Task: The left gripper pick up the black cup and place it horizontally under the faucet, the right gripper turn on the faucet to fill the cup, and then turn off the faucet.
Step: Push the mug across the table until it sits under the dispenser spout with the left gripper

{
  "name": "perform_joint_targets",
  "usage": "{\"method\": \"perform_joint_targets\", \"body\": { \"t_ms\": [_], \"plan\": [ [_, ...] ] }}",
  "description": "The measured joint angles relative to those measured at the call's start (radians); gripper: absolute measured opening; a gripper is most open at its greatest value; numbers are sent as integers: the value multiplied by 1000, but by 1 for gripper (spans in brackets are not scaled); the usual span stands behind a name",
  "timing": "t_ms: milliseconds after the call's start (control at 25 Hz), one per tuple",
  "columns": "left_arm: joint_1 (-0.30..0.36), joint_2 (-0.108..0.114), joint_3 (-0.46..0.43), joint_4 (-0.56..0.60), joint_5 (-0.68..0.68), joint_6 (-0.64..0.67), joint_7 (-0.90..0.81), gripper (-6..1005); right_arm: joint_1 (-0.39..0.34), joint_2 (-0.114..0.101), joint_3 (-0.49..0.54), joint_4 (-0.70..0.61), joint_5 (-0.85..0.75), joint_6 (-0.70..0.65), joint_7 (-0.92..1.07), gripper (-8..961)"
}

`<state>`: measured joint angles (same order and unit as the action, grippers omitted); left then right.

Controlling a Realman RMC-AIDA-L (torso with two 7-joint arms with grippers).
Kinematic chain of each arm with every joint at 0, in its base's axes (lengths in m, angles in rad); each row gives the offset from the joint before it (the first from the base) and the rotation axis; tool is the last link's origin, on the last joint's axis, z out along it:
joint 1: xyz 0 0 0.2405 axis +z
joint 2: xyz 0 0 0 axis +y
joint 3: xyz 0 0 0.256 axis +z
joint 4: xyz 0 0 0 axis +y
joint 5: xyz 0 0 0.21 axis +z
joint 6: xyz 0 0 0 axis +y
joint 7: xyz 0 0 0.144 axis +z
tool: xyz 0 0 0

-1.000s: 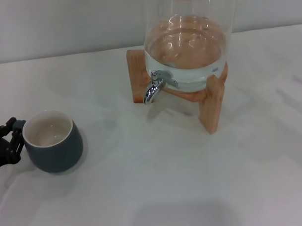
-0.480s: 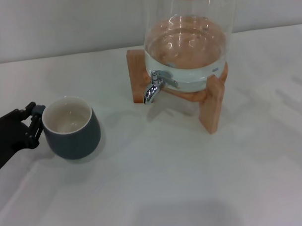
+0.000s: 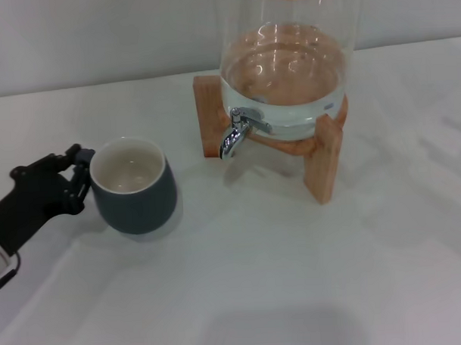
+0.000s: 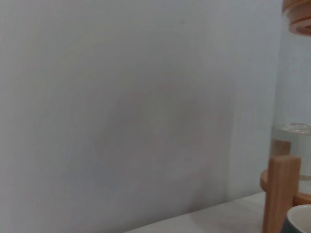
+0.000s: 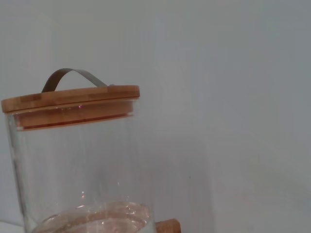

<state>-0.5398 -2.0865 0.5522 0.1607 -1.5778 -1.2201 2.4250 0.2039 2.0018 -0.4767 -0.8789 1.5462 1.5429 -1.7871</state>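
Left gripper [image 3: 78, 178]: clamped on handle of black cup [image 3: 134, 187] | cup: upright, left of faucet [image 3: 235, 133], not yet under spout | right gripper: out of view | left: placing, filling, shutting off

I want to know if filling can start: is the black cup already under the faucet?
No: in the head view the black cup sits left of the faucet, held at its handle side by the left gripper.

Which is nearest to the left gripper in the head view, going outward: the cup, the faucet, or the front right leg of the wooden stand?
From the left gripper:
1. Cup, right beside it, held by the handle.
2. Faucet, farther right, at the dispenser's front.
3. Front right leg of the stand, farthest right.
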Motion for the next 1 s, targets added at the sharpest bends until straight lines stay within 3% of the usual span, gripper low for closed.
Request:
{"method": "perform_joint_targets", "body": {
  "t_ms": [1000],
  "plan": [
    [-55, 0, 95, -25, 3, 66, -73, 206, 3, 0, 8, 0, 0, 31, 0, 721]
  ]
}}
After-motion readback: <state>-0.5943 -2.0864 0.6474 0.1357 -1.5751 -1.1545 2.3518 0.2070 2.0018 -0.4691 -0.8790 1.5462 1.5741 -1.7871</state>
